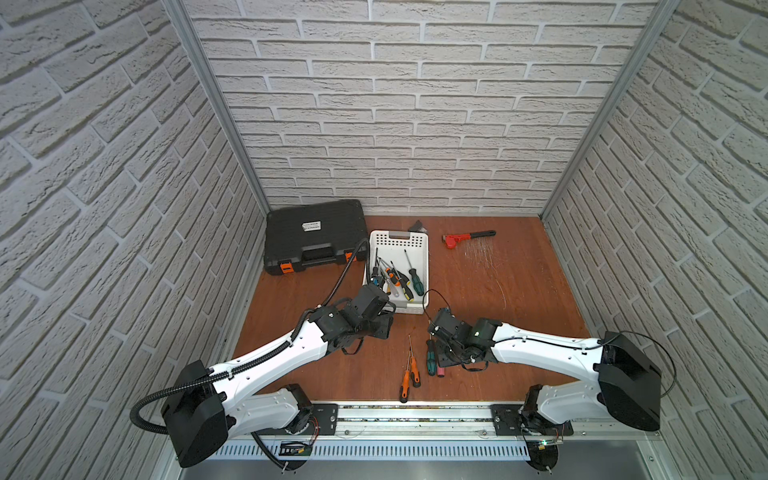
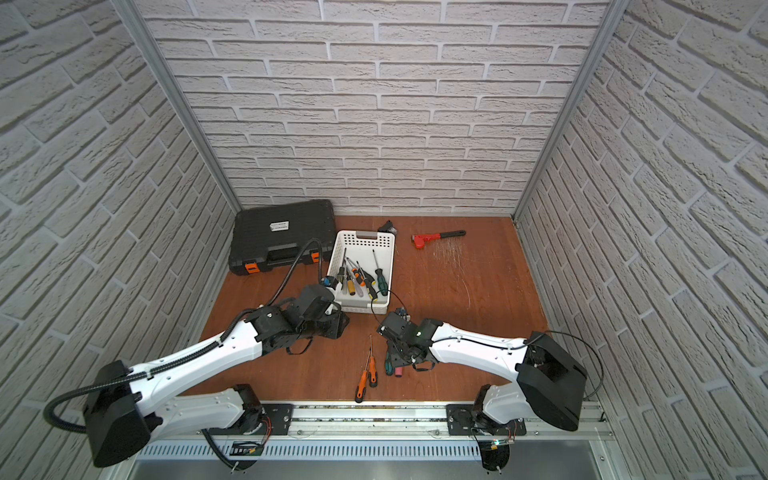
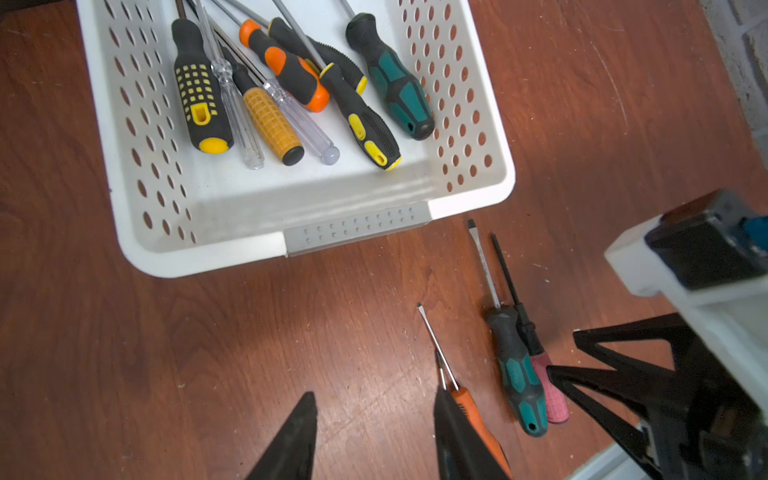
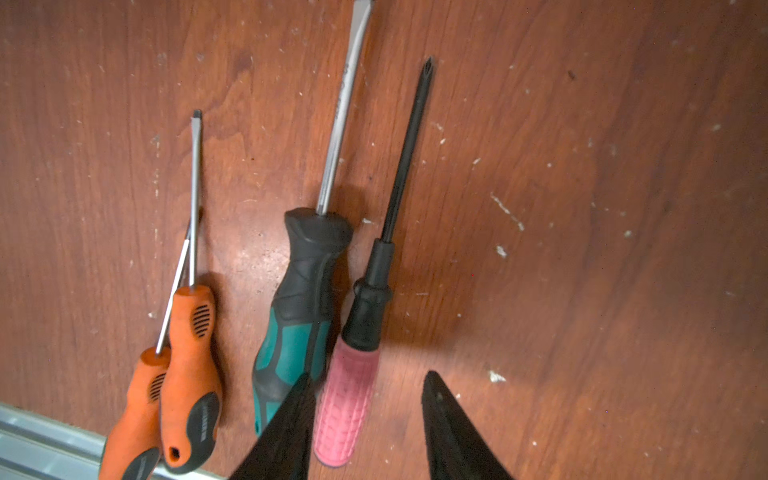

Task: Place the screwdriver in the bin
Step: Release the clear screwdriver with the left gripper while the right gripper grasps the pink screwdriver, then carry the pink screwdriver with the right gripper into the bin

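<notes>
The white bin (image 1: 399, 237) (image 2: 365, 238) (image 3: 137, 124) stands mid-table with several screwdrivers inside. In front of it on the wood lie a pink-handled screwdriver (image 4: 345, 407) (image 1: 439, 370), a teal-and-black screwdriver (image 4: 291, 345) (image 3: 519, 382) and two orange ones (image 4: 191, 365) (image 1: 404, 384). My right gripper (image 4: 368, 375) (image 1: 444, 355) is open and low over the pink handle, which lies between the fingers close to one of them. My left gripper (image 3: 374, 392) (image 1: 382, 326) is open and empty over bare wood just short of the bin's near end.
A black tool case (image 1: 313, 237) with orange latches sits at the back left, touching the bin's side. A red-headed tool (image 1: 467, 237) lies at the back right, and a small dark object (image 1: 417, 226) behind the bin. The metal rail (image 1: 415, 413) runs along the front edge.
</notes>
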